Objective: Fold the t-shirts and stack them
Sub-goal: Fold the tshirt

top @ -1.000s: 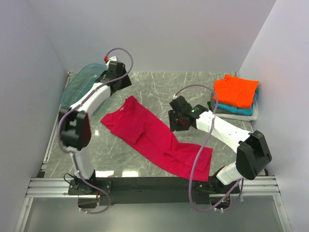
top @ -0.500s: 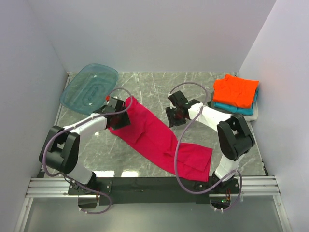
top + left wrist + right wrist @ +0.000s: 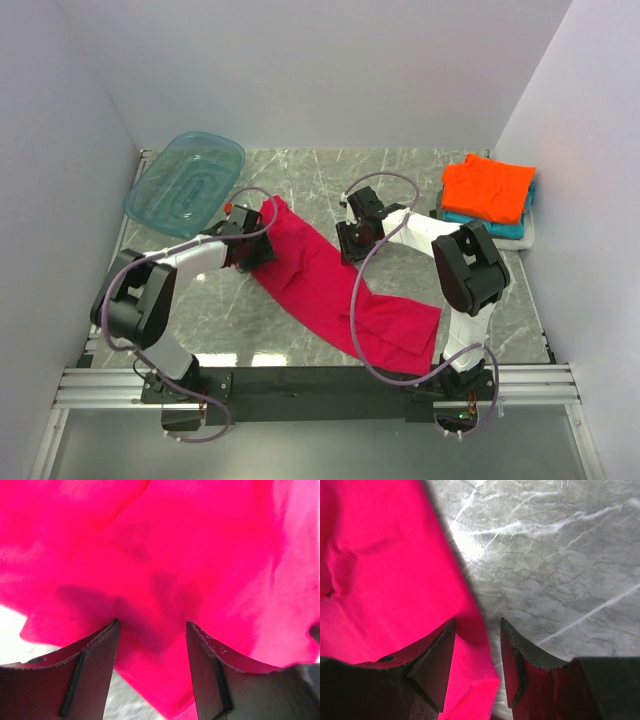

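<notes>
My left gripper (image 3: 151, 625) has its jaws apart and clamps nothing, its tips low over the crimson-magenta t-shirt (image 3: 320, 285) near its far-left end. My right gripper (image 3: 477, 622) is also parted and empty, straddling the shirt's far edge above the marble worktop (image 3: 300, 180). The shirt lies diagonally across the worktop. Far right, a folded orange t-shirt (image 3: 488, 188) lies on a teal t-shirt (image 3: 480, 228).

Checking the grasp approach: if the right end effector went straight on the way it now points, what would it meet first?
Most likely the edge of the crimson-magenta t-shirt, which runs between the open fingers of the right end effector. The marble table appears to lie directly beneath.
</notes>
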